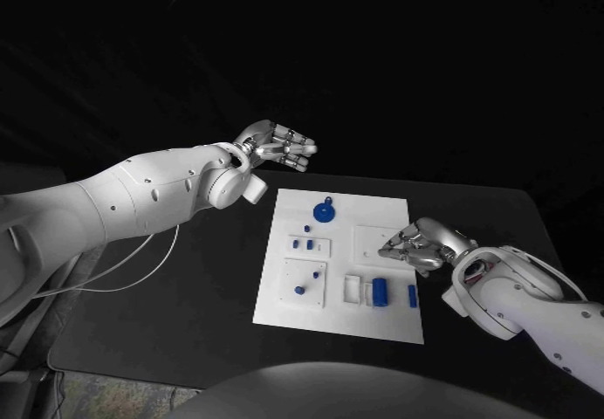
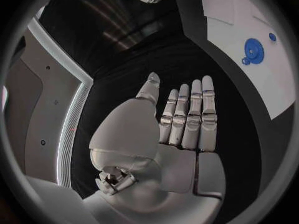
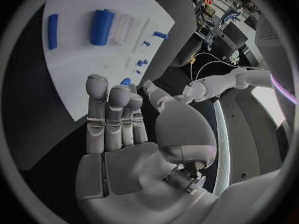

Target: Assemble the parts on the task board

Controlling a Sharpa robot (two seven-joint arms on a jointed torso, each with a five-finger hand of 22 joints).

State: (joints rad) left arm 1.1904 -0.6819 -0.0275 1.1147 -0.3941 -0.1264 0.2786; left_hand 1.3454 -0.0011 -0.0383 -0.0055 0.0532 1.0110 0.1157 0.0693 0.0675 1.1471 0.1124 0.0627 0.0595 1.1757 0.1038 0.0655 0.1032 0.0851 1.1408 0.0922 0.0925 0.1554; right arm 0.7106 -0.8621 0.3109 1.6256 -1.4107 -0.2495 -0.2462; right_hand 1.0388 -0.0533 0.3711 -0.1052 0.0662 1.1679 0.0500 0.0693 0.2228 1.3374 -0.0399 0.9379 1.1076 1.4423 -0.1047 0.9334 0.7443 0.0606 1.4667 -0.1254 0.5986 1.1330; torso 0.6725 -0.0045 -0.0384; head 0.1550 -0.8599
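Closest to my head camera, the right hand [image 1: 422,245] hangs over the right edge of the white task board [image 1: 378,323], fingers loosely curled downward with nothing in them that I can see; in the right wrist view its fingers [image 3: 99,114] stand straight and side by side, thumb apart, palm bare. Just beside it on the board I see a pale square recess [image 1: 375,241]. Toward the board's near edge lie a blue cylinder [image 1: 380,291] next to a white slotted block [image 1: 355,289], and a slim blue bar [image 1: 412,297] nearer the right edge. On the board's left side sit small blue pegs [image 1: 301,288] in square frames. Near its far edge lies a round blue disc with a small tab [image 1: 325,210].

Well apart from all that, my left hand [image 1: 279,147] is raised beyond the board's far left corner, past the black tabletop's far edge. Its fingers [image 2: 187,117] are extended together, thumb out, holding nothing.
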